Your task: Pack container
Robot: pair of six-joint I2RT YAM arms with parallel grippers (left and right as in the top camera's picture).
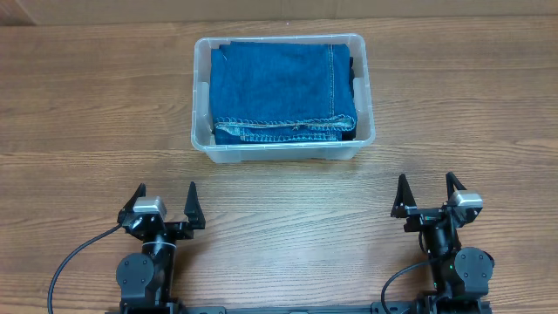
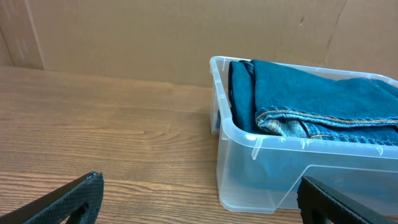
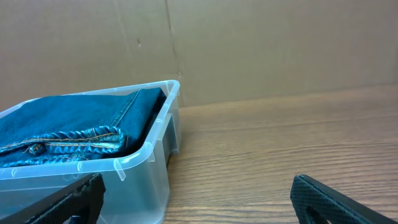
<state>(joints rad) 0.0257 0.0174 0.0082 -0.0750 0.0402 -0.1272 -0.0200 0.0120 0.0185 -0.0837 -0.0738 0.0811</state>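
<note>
The clear plastic container [image 1: 366, 96] stands at the back middle of the wooden table. Folded blue jeans [image 1: 281, 90] fill it, with a dark garment showing at their right side. The container also shows in the left wrist view [image 2: 249, 168] and in the right wrist view [image 3: 143, 168], with the jeans [image 2: 323, 99] [image 3: 68, 124] inside. My left gripper [image 1: 166, 202] is open and empty near the front edge, left of the container. My right gripper [image 1: 427, 191] is open and empty near the front edge, right of it. Both are well apart from the container.
A brown cardboard wall [image 2: 155, 37] stands behind the table. Black cables [image 1: 70, 262] run from the arm bases at the front edge. Bare wooden tabletop [image 1: 96, 113] lies to the left and right of the container.
</note>
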